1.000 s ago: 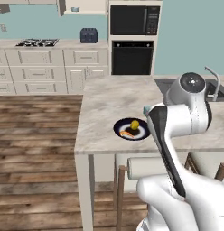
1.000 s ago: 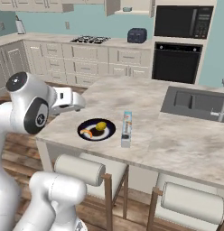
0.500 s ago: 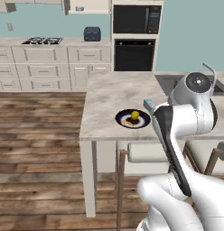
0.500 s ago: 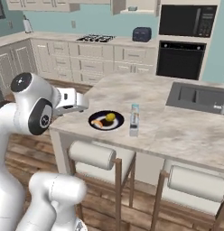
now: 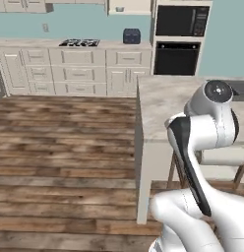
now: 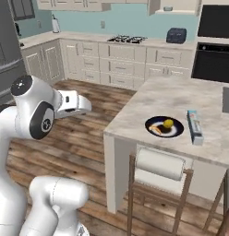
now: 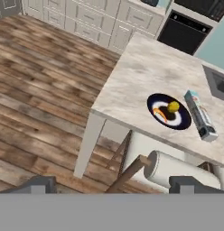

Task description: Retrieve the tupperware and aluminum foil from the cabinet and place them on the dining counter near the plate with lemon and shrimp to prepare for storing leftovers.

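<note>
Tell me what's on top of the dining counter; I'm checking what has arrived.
On the dining counter: the plate with lemon and shrimp and the aluminum foil beside it.

Base rolled back/left; dining counter (image 6: pixel 181 97) w/ plate (image 6: pixel 164 127) now farther right.

You see a wood plank floor (image 5: pixel 60 147), teal walls (image 6: pixel 130 20), cream drawer units (image 5: pixel 77 74), and what may be a black wall oven (image 5: pixel 176 59).
</note>
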Robot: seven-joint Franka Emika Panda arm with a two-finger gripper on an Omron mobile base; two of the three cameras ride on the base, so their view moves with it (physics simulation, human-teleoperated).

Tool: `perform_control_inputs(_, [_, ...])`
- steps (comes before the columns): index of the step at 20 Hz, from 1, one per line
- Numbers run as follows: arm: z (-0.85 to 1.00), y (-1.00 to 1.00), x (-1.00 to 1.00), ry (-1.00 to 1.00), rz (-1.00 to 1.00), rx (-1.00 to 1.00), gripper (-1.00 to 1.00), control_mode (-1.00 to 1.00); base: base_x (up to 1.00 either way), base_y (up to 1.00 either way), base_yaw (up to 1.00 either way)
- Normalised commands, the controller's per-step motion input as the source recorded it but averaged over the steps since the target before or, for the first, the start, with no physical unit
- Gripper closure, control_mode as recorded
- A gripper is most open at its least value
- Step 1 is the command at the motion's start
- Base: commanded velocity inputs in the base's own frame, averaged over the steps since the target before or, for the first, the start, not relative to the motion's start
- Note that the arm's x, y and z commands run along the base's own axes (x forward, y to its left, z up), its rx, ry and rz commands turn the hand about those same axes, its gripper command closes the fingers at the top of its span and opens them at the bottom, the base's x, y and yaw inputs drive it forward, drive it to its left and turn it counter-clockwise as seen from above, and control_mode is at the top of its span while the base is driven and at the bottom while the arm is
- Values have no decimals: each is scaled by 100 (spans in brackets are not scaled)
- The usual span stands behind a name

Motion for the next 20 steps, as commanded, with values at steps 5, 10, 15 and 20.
perform_control_inputs(5, [0,0,0,0,0,0,-100,100,66,100,9])
perform_control_inputs(10, [0,0,0,0,0,0,-100,100,80,100,6])
perform_control_inputs(15, [0,0,0,0,0,0,-100,100,100,93,0])
perform_control_inputs(20, [0,0,0,0,0,0,-100,100,100,41,-9])
